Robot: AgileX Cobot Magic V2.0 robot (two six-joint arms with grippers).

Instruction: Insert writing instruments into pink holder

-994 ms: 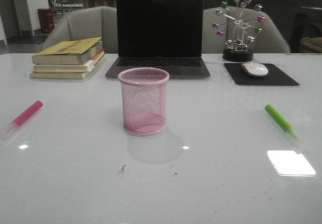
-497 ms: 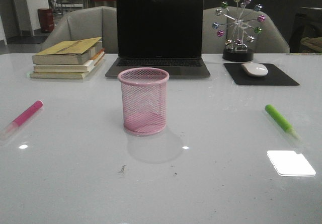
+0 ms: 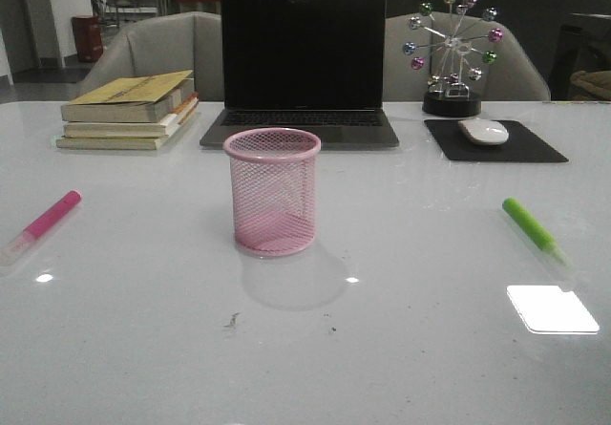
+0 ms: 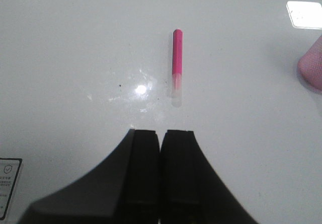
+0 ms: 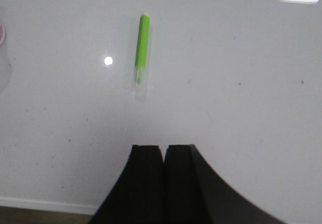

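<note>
The pink holder (image 3: 273, 192) stands upright and empty mid-table in the front view; a piece of it (image 4: 311, 70) shows at the edge of the left wrist view. The magenta-pink marker (image 3: 44, 223) (image 4: 176, 65) lies flat at the table's left, clear cap toward the front. The green marker (image 3: 533, 228) (image 5: 142, 53) lies flat at the right. My left gripper (image 4: 162, 133) is shut and empty, short of the pink marker. My right gripper (image 5: 163, 148) is shut and empty, short of the green marker. Neither arm shows in the front view.
Behind the holder are a shut-off laptop (image 3: 302, 67), a stack of books (image 3: 129, 110) at the back left, and a mouse (image 3: 483, 131) on a black pad (image 3: 496, 141) with a ball ornament (image 3: 452, 53) at the back right.
</note>
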